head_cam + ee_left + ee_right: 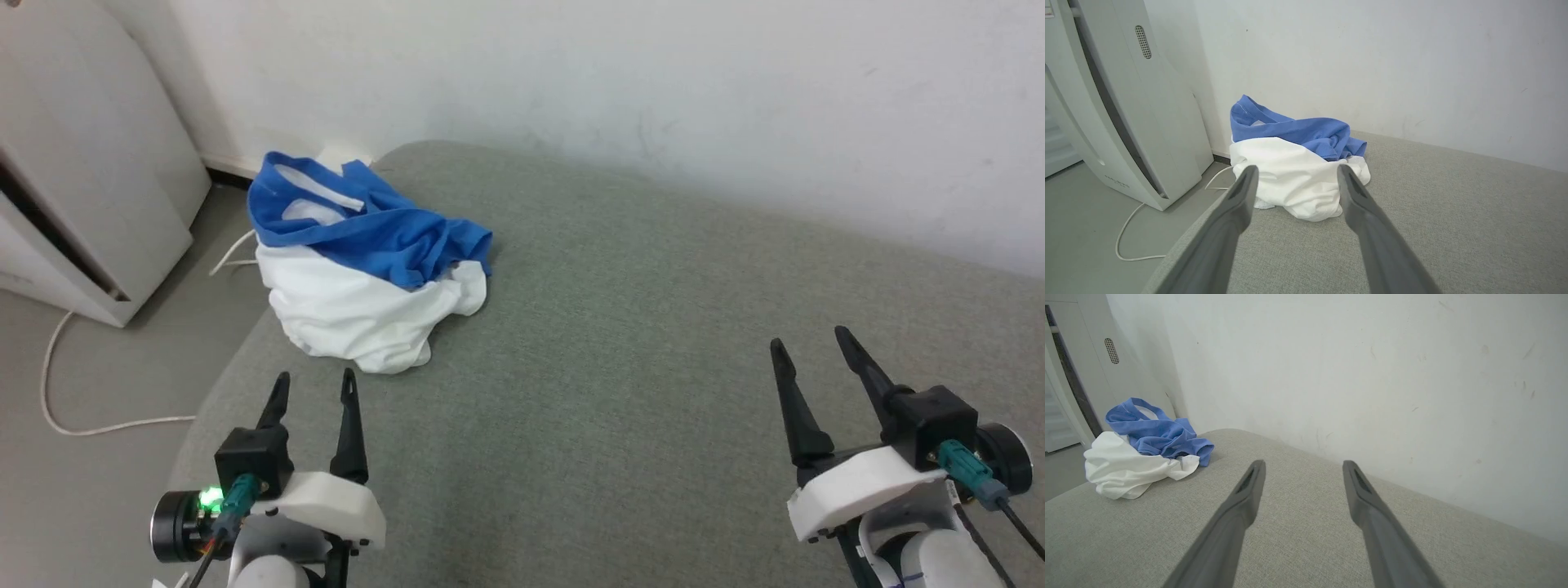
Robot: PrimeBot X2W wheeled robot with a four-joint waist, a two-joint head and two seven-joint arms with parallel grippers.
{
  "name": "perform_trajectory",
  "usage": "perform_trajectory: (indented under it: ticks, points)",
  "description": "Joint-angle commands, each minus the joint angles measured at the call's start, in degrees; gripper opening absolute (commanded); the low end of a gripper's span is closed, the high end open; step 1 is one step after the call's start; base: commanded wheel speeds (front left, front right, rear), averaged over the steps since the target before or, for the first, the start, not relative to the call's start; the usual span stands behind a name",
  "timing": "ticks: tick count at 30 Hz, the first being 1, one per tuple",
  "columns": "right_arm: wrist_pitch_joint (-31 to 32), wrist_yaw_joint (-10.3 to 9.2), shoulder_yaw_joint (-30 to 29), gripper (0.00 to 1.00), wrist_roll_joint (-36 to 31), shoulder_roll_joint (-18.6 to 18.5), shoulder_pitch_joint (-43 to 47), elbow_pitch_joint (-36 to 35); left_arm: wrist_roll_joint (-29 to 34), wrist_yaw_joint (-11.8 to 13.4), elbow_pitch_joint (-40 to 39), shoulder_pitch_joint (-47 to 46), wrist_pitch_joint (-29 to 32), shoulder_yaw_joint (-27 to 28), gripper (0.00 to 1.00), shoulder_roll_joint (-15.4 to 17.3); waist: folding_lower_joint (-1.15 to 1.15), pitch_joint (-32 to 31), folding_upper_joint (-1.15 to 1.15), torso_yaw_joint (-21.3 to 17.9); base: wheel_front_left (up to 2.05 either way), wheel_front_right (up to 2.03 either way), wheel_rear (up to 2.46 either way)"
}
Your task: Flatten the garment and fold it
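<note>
The garment (359, 269) lies crumpled in a heap at the far left corner of the grey padded surface (637, 351), white body below and royal-blue sleeves and trim on top. It also appears in the left wrist view as the garment (1294, 175) and in the right wrist view as the garment (1139, 457). My left gripper (315, 385) is open, a short way in front of the heap and not touching it. My right gripper (810, 344) is open over bare fabric at the lower right, far from the heap. Both hold nothing.
A white appliance (82, 163) stands on the floor to the left, with a white cable (73, 408) trailing beside the surface's rounded left edge. A pale wall (653, 82) runs along the back edge. The padded surface stretches bare to the right of the heap.
</note>
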Motion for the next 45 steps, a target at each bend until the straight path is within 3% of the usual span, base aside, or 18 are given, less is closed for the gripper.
perform_trajectory:
  ticks: [1,31,37,45]
  points:
    - [-0.38,-0.04,0.12,1.00,0.24,0.12,-1.04,0.21,-0.49,0.46,0.51,-1.19,-0.55,-0.23,1.00,0.37,0.00,0.06,0.00,0.73,0.00,0.00,0.00]
    - [-1.80,-0.06,0.74,1.00,0.68,0.18,-3.00,0.56,-4.90,3.43,3.42,-2.83,-4.14,-0.84,1.00,1.89,0.00,1.40,0.00,8.18,0.00,0.00,0.00]
    - [-0.90,-0.06,1.96,1.00,-0.13,0.19,-5.50,-1.11,-8.79,0.92,3.13,-8.10,-3.00,-0.14,1.00,3.08,0.00,6.62,0.00,6.52,0.00,0.00,0.00]
    - [0.35,-0.06,4.47,1.00,-2.68,0.19,-12.02,-4.37,-16.89,-3.92,7.03,-25.07,6.53,3.63,1.00,7.97,0.00,20.95,0.00,-1.64,0.00,0.00,0.00]
